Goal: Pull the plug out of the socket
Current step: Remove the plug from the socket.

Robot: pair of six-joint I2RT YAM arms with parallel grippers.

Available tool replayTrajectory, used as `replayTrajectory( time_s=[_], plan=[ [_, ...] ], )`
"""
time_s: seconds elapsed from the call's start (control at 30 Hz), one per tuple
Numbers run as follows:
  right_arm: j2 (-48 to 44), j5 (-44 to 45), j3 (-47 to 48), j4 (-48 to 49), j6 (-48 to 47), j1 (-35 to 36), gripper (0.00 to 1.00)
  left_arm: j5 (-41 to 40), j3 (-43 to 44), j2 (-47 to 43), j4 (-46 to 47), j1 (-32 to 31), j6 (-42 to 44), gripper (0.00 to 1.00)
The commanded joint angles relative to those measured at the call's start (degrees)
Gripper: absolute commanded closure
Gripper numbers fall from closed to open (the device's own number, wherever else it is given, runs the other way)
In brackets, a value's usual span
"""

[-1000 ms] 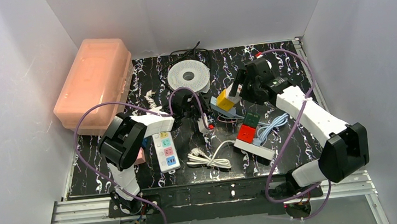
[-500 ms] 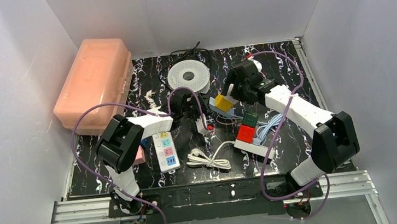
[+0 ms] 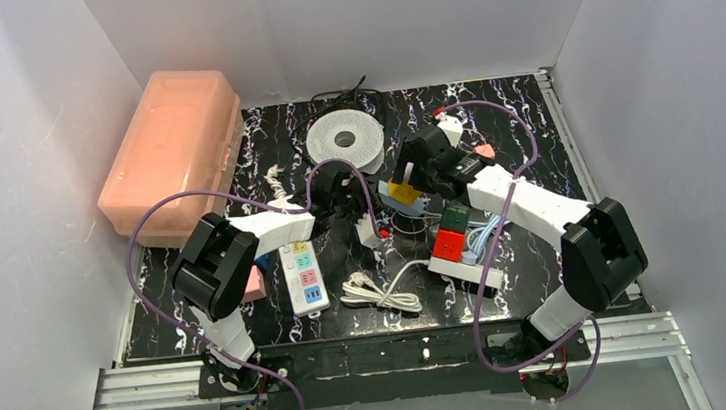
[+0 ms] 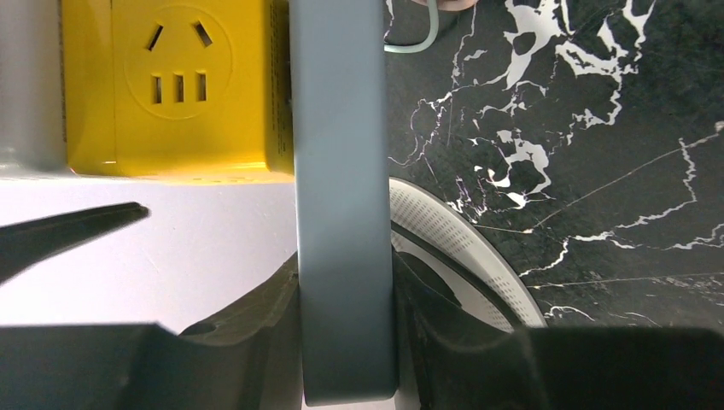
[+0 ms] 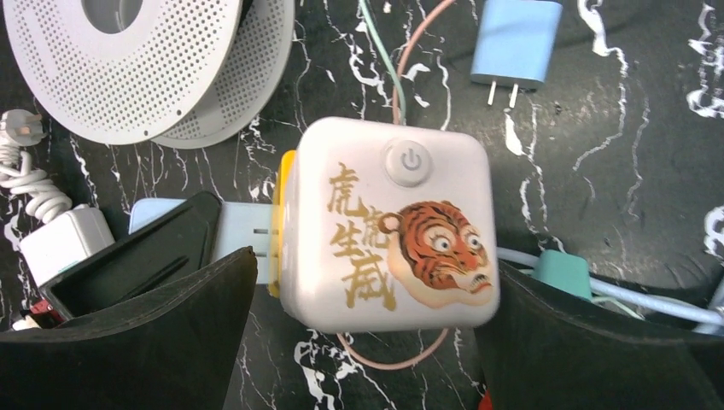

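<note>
Now, with our left gripper [image 4: 346, 342] pinching the blue plug [image 5: 245, 220] at nine o'clock of the tiger-print socket cube [image 5: 393, 226], we should close our wide-open, empty right gripper [image 5: 376, 278] squarely, then pull straight.

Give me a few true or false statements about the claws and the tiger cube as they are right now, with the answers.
The right claw is open, a finger on either side of the tiger cube. True.
The left claw is open. False: it is shut on the blue plug.
The cube has a power button on its tiger face. True.
The pink box sits on the right arm's side. False: it is on the left arm's side.
A blue charger lies loose, prongs bare. True.
</note>
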Motion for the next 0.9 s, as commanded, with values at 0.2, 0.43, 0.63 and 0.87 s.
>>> replayTrajectory(
  time_s=[0.2, 0.43, 0.63, 0.87],
  plan=[
    [2.2, -4.2, -2.4, 12.2, 1.3, 1.4, 0.06, -10.8, 2.8, -5.2, -15.6, -0.5, -2.6, 1.00],
    [5.3, -2.6, -1.7, 11.9, 2.3, 2.3, 0.10, -17.6, 6.7, -4.9, -23.4, -2.8, -7.6, 1.00],
    [8.8, -2.0, -1.3, 12.8, 3.4, 2.5, 0.11, -20.5, 7.0, -4.9, -25.1, -3.7, -10.0, 1.00],
    [11.8, -1.0, -0.2, 16.5, 3.1, 2.5, 0.16, -22.9, 7.6, -6.3, -27.7, -4.7, -15.6, 1.00]
  ],
)
